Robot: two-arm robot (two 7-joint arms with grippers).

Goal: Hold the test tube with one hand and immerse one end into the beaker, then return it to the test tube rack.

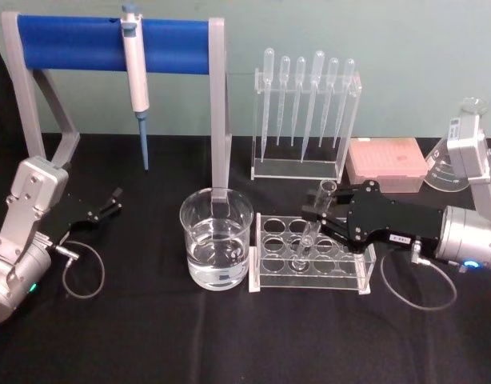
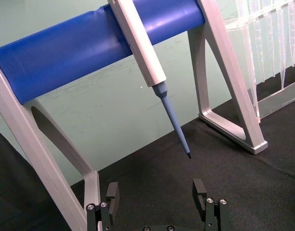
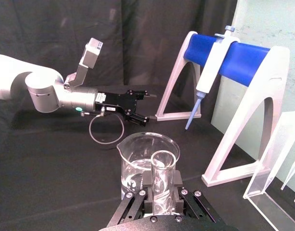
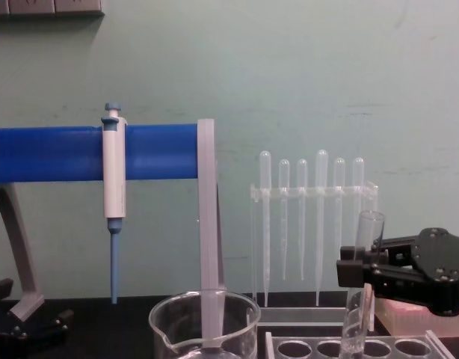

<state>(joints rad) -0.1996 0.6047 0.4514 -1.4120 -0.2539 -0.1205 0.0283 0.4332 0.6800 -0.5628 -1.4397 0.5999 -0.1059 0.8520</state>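
- Clear glass, the test tube point(image 1: 313, 220) stands nearly upright, slightly tilted, with its rounded end down in a hole of the clear rack point(image 1: 309, 258) and its rimmed mouth above the black fingers that grip it.
- The right tool point(image 1: 324, 214) is clamped on the test tube just below the mouth; in the right wrist view the tube point(image 3: 163, 180) sits pinched between the two fingers point(image 3: 146, 185), and in the chest view the tool point(image 4: 356, 271) reaches in from the right edge over the rack.
- The beaker point(image 1: 217, 238) stands on the black table point(image 1: 149, 336) just left of the rack, close to it, and holds clear liquid in its lower part; its spout shows in the right wrist view point(image 3: 148, 166), beyond the held tube.
- The left tool point(image 1: 111, 202) rests low over the table at the left, well apart from the beaker, with its fingers spread and nothing between them; the left wrist view shows the same gap point(image 2: 157, 192).
- Behind stand a blue-barred stand point(image 1: 109, 44) with a white-and-blue pipettor point(image 1: 135, 80) hung on it, and a rack of plastic pipettes point(image 1: 305, 112).
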